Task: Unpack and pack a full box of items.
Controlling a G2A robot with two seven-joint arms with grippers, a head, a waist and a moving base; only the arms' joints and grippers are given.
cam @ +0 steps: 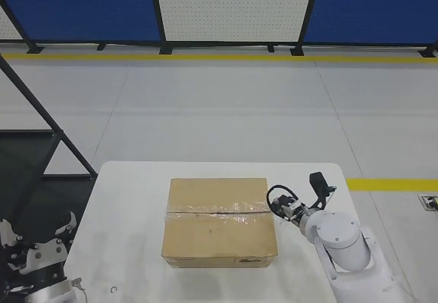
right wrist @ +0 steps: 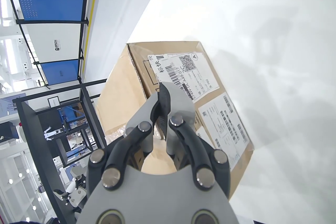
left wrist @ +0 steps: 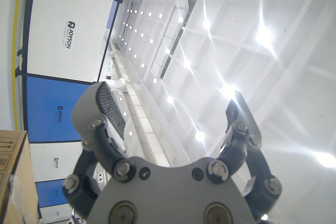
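A closed cardboard box (cam: 219, 223), sealed with clear tape along its middle seam, stands in the middle of the white table (cam: 128, 197). My right gripper (cam: 276, 204) is at the box's right side, level with the tape seam. In the right wrist view the gripper (right wrist: 162, 95) is shut, its tips close to the labelled side of the box (right wrist: 210, 93); nothing shows between the fingers. My left gripper (cam: 37, 229) is off the table's left front corner, pointing upward and open (left wrist: 168, 101), holding nothing. A corner of the box (left wrist: 13, 170) shows beside it.
A black metal frame (cam: 22, 98) stands left of the table. A small ring (cam: 114, 289) lies near the table's front left edge. Blue and white panels (cam: 234, 19) line the back of the room. Bare tabletop (right wrist: 262, 25) surrounds the box.
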